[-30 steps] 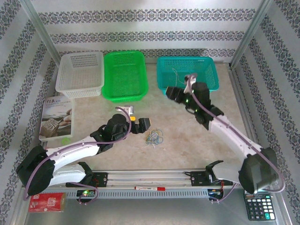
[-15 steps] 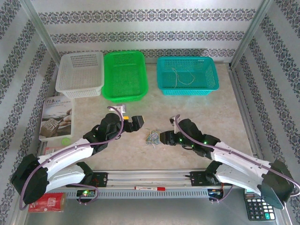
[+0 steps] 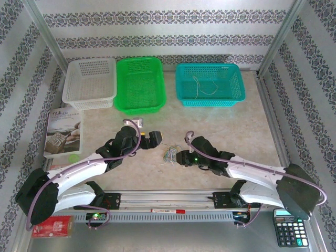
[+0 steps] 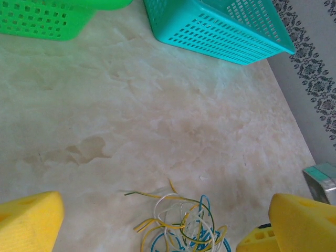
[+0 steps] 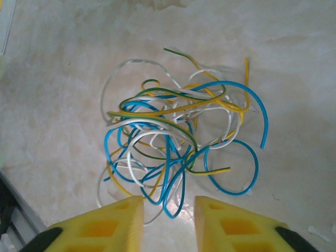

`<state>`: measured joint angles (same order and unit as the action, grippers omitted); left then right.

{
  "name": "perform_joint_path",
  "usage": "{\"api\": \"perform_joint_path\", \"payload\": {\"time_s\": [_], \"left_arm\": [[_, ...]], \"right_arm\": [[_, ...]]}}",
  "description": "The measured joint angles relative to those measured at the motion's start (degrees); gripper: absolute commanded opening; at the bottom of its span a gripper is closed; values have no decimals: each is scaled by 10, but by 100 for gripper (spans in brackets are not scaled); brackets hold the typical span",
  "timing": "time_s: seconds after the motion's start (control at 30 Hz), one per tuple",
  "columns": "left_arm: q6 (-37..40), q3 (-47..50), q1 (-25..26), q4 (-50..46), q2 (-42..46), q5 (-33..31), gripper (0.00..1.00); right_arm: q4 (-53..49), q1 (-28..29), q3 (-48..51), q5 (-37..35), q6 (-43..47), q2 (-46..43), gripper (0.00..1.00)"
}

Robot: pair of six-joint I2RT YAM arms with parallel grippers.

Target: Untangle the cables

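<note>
- Since a second ago, the right arm has swung down from the teal basket (image 3: 210, 66), and the right gripper (image 3: 179, 158) now sits low on the table (image 3: 252, 126) at the right edge of the cables (image 3: 170, 154); the left arm has shifted only a little.
- The cables lie as one loose tangle of blue, yellow, whitish and green strands on the bare table between the two grippers. One pale wire (image 3: 202, 86) rests apart, inside the teal basket.
- In the right wrist view, the right gripper (image 5: 169, 210) stands narrowly parted and holds nothing. The bottom of a blue loop (image 5: 170, 210) reaches just into its mouth.
- The left gripper (image 3: 157, 138) is spread wide and empty, just beside the tangle on its left.
- We judge the step in hand to be picking a single strand. We should close on that blue loop alone, low and gently, and check that no yellow or white strand slips in.
- We should then lift slowly while the left gripper pins the rest, or the whole clump may rise together.
</note>
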<state>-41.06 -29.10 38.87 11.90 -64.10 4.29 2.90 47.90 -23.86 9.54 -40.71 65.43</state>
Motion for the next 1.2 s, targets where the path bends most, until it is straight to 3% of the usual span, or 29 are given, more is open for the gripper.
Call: {"api": "perform_joint_path", "payload": {"time_s": [0.13, 0.33, 0.53, 1.2], "left_arm": [[0, -1, 0, 0, -7, 2, 100], [0, -4, -7, 0, -9, 6, 100], [0, -4, -7, 0, -7, 6, 100], [-19, -4, -15, 7, 1, 16, 100]], "right_arm": [[16, 0, -4, 2, 5, 43, 0], [-10, 0, -65, -1, 47, 66, 0], [-14, 0, -122, -7, 101, 26, 0], [24, -23, -76, -21, 137, -9, 0]]}}
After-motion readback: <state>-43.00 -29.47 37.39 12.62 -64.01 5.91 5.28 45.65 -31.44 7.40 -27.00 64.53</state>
